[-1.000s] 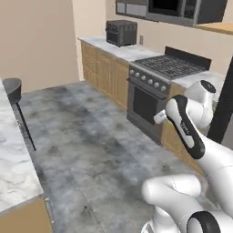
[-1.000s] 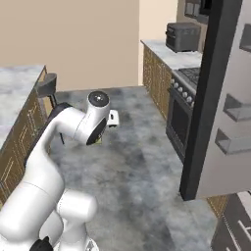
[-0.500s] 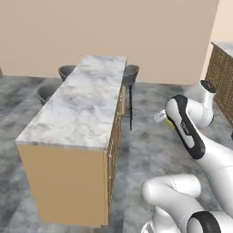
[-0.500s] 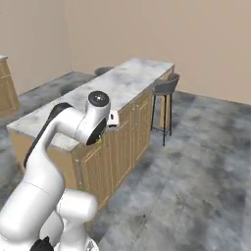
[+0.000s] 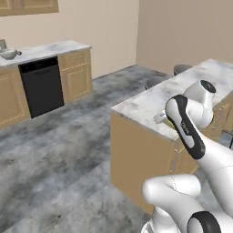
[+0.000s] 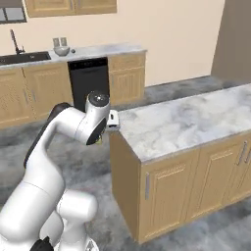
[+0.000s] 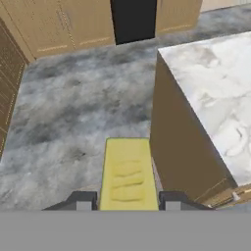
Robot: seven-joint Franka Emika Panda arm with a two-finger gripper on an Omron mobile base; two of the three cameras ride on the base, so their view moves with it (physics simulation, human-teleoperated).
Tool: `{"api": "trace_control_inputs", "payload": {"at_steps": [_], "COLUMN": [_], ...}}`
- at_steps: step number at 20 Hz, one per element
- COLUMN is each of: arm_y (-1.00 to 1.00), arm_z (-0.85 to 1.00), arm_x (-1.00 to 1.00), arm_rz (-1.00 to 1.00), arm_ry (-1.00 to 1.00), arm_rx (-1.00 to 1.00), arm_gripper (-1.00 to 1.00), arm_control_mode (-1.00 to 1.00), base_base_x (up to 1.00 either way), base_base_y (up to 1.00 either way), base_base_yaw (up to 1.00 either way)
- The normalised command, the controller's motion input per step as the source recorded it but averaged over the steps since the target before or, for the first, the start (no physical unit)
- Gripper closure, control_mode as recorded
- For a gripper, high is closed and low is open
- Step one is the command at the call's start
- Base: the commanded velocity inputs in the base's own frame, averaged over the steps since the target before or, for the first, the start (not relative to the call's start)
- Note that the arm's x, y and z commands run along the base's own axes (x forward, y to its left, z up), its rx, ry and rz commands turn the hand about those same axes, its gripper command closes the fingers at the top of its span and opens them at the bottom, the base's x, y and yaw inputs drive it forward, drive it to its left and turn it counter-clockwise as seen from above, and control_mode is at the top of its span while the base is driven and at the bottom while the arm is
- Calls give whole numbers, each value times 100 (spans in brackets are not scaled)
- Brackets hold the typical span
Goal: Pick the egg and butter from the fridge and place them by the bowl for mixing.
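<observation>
Item: butter (image 7: 128, 176), yellow block w/ ridged top, clamped between my fingers (image 7: 81, 200), sticking out fwd past the tips. Below it: grey mottled floor (image 7: 73, 112). Just to its right: corner of marble-topped island counter (image 7: 215, 93). Farther ahead: black dishwasher front (image 7: 133, 19), wood cabinets (image 7: 59, 24).

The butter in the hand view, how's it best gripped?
As held now: the butter is a long flat block, and the gripper is shut across its narrow width at the near end, coming along its length. The long sides are flat and parallel, which should suit the pads.
</observation>
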Motion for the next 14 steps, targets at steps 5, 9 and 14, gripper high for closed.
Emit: {"api": "trace_control_inputs", "payload": {"at_steps": [5,9,14], "arm_y": [0,0,0], "arm_z": [0,0,0], "arm_x": [0,0,0], "arm_rz": [0,0,0], "arm_ry": [0,0,0], "arm_rx": [0,0,0], "arm_gripper": [100,100,100], "arm_control_mode": [100,100,100], "base_base_x": [22,73,92], "base_base_y": [0,0,-2], "base_base_yaw": [90,45,13]}}
